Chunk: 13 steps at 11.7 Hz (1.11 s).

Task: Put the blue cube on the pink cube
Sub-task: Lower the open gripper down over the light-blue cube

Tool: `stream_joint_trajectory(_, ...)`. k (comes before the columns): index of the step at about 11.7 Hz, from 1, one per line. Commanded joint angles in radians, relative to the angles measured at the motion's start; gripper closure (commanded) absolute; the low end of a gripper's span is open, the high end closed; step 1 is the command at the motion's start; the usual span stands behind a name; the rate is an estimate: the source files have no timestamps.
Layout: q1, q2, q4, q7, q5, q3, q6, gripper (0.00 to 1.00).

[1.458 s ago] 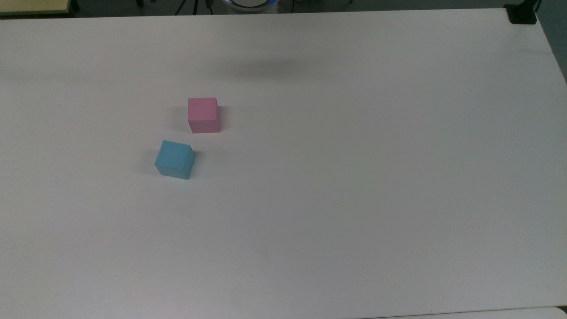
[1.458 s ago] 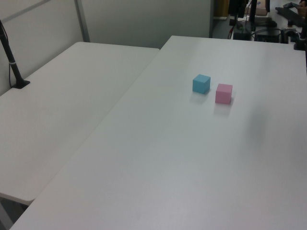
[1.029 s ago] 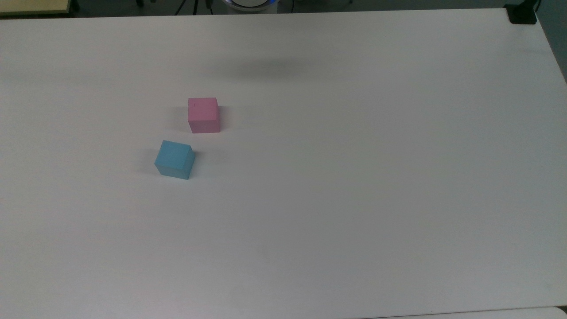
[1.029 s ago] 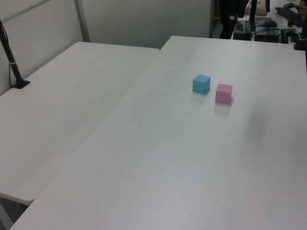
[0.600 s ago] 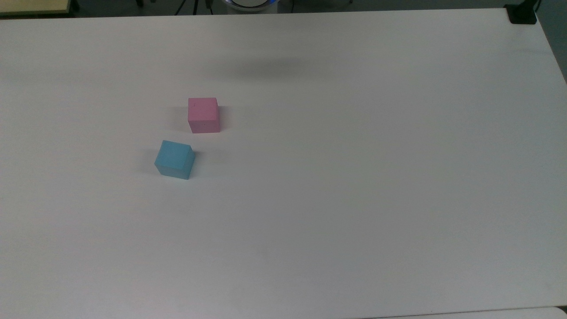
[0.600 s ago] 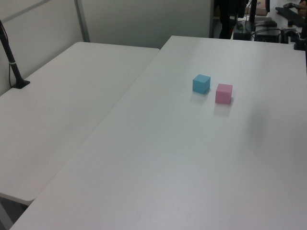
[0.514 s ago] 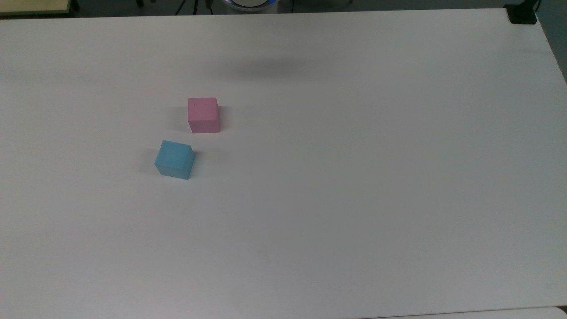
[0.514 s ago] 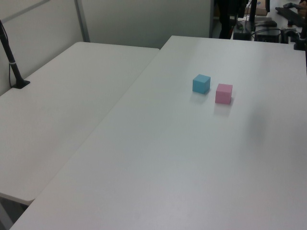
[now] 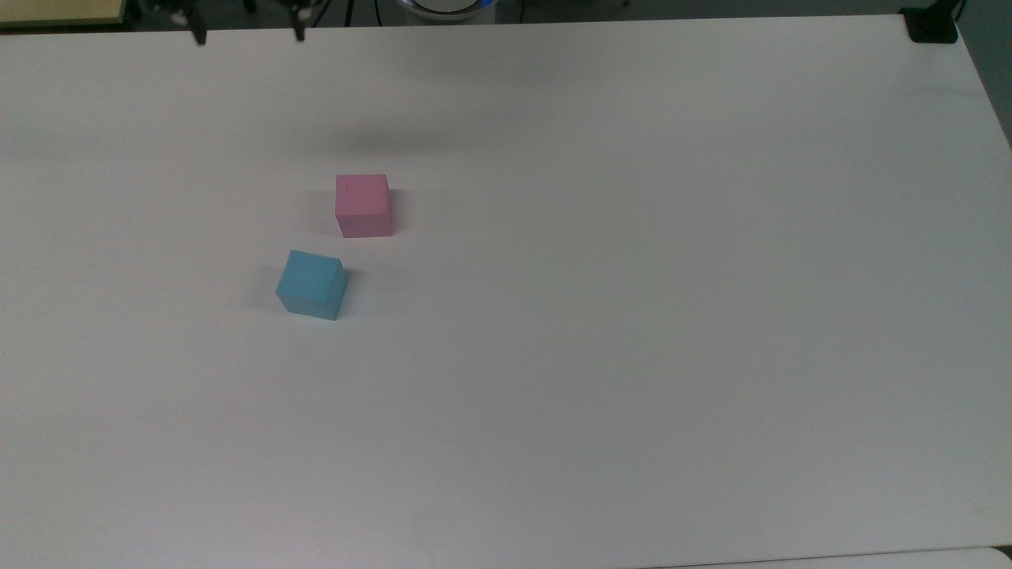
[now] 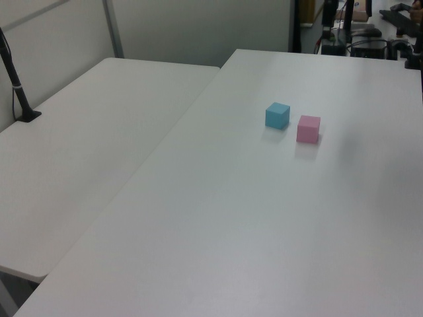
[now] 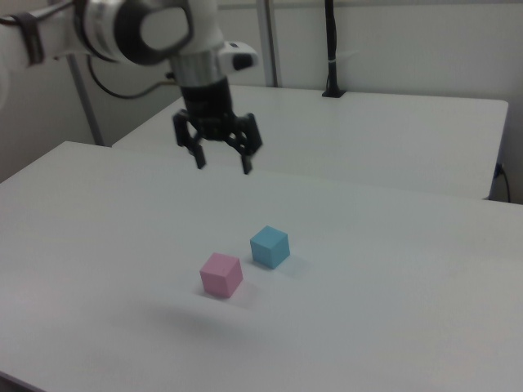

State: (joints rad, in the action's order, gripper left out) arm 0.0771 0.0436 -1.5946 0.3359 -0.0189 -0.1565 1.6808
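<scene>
**Open gripper high above two cubes on a white table**

Top view: the blue cube (image 9: pixel 311 284) sits on the white table (image 9: pixel 632 316), left of the table's middle. The pink cube (image 9: pixel 364 205) stands just beyond it, farther from the camera and a little toward the top view's right; the two are near each other but apart, with bare table between them. The blue cube is turned slightly askew, while the pink cube sits square to the table edges and carries a tiny dark mark near its top face's far left corner. At the top edge of the top view two dark fingertips (image 9: pixel 199 36) of the gripper (image 9: pixel 248 35) poke into the picture, spread well apart and holding nothing. A soft shadow lies on the table beyond the pink cube.

Left view: the blue cube (image 10: pixel 277 115) is to the left view's left of the pink cube (image 10: pixel 308 129), both resting flat on the larger table (image 10: pixel 231 218). A second white table (image 10: pixel 79 145) adjoins it on the left view's left (a black post stands at its far left edge).

Right view: the gripper (image 11: pixel 221 163) hangs from the white arm (image 11: pixel 139 28), pointing down, well above the table. Its jaws are wide open and empty. Below, the pink cube (image 11: pixel 221 274) is nearer the camera and the blue cube (image 11: pixel 269 247) is just beyond it to the right view's right, neither touched.
</scene>
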Motion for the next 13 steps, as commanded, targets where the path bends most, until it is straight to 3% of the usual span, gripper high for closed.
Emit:
stream_joint_trajectory(1,0.012,0.132,-0.008,-0.022,0.002,0.000,0.175,0.00)
stream_joint_trajectory(9,-0.028,0.370,-0.076,-0.412,-0.007,0.014,0.575,0.00)
stream_joint_trajectory(11,-0.028,0.397,-0.082,-0.432,-0.012,0.043,0.600,0.00)
stream_joint_trajectory(13,-0.040,0.407,-0.099,-0.433,-0.059,0.043,0.599,0.00)
